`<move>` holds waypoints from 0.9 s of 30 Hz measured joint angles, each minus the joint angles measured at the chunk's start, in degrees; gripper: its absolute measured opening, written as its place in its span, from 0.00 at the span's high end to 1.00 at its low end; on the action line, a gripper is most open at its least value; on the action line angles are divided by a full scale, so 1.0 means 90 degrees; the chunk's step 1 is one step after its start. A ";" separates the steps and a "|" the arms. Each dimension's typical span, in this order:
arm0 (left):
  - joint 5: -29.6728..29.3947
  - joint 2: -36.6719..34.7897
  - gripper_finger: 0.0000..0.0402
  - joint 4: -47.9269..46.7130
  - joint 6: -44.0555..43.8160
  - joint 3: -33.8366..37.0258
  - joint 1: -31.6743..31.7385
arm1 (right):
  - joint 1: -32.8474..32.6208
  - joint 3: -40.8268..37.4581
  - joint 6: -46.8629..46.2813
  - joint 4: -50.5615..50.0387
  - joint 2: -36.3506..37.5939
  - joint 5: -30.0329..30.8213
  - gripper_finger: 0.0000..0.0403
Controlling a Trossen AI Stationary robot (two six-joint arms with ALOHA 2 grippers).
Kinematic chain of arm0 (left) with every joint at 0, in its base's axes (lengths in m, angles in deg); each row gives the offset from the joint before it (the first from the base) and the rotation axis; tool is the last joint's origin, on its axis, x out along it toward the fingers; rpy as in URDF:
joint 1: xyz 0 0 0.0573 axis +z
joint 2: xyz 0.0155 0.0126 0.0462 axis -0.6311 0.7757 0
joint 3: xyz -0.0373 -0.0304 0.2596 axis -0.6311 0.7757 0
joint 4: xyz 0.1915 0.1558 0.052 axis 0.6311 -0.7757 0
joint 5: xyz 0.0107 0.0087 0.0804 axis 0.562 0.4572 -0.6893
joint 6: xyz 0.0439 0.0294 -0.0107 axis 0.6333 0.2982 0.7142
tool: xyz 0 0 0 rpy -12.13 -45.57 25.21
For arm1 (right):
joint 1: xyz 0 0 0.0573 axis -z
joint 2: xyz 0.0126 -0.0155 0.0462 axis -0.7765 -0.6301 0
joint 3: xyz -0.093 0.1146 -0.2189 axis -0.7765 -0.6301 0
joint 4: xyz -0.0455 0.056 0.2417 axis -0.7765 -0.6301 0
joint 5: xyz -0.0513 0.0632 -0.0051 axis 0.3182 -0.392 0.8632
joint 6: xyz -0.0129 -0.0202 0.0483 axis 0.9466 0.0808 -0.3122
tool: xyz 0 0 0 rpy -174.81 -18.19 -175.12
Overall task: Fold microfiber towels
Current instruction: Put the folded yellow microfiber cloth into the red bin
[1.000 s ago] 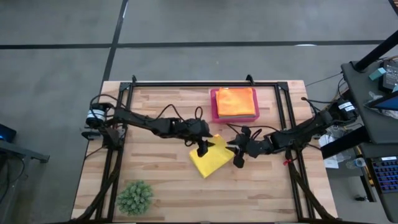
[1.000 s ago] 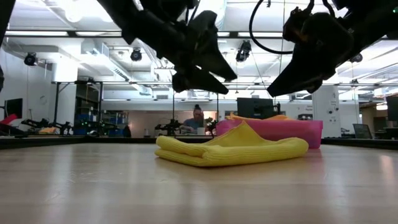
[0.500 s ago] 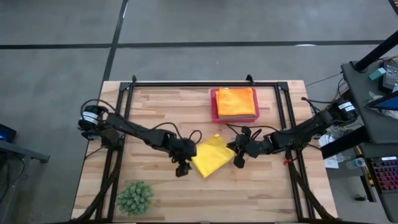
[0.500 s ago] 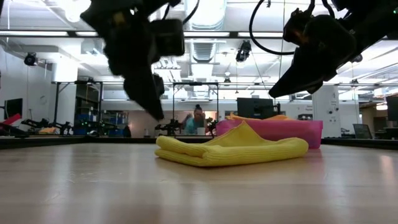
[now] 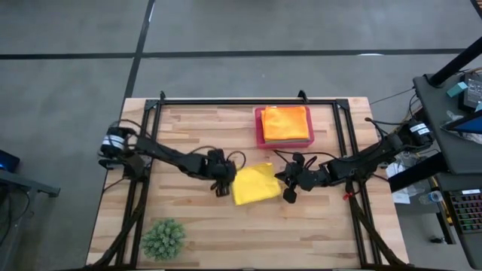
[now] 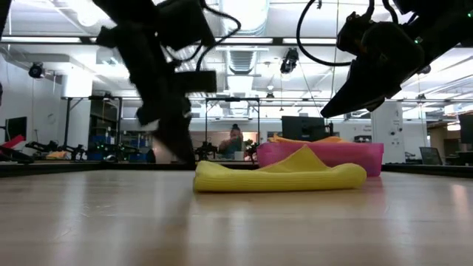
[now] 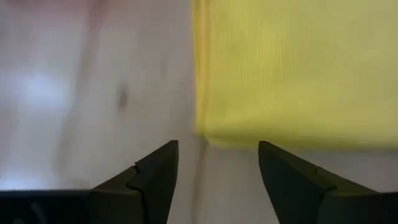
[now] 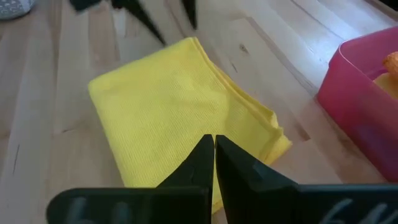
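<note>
Folded yellow microfiber towel (image 5: 253,184) lying mid-table on the pale wooden tabletop (image 5: 203,233), left gripper (image 5: 221,186) low at its edge with fingers spread and empty, right gripper (image 5: 289,193) raised beside it, fingers clenched on nothing, pink rectangular plastic tray (image 5: 284,140) holding an orange cloth (image 5: 285,123) behind.

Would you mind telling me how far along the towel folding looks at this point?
Done: an orange towel lies folded in the pink tray, and the yellow towel lies folded on the table, not yet in the tray. In hand: nothing is gripped; the open left gripper is low at the yellow towel's edge, and the shut right gripper hovers above it. Left: moving the yellow towel to the tray. No other towels show.
</note>
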 joint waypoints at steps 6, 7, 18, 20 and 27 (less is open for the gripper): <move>0.0477 -0.0739 0.49 -0.0059 -0.0345 -0.0033 0.0173 | 0.0058 0.0000 -0.0370 -0.0066 0.0000 0.0020 0.98; 0.0612 -0.0847 0.49 -0.0106 -0.0629 -0.0018 0.0186 | 0.0086 0.0000 -0.0536 -0.0057 0.0000 0.0025 0.98; 0.1306 -0.1086 0.49 0.0273 -0.4614 0.0600 0.0069 | 0.0274 0.0000 -0.2449 -0.0518 0.0000 -0.0357 0.91; 0.1386 -0.1045 0.49 0.0435 -0.5126 0.0801 0.0007 | 0.0295 0.0000 -0.2732 -0.0663 0.0000 -0.0368 0.86; 0.1416 -0.0982 0.49 0.1832 -0.6348 0.1351 -0.0151 | 0.0323 0.0000 -0.3557 -0.0943 0.0000 -0.0369 0.62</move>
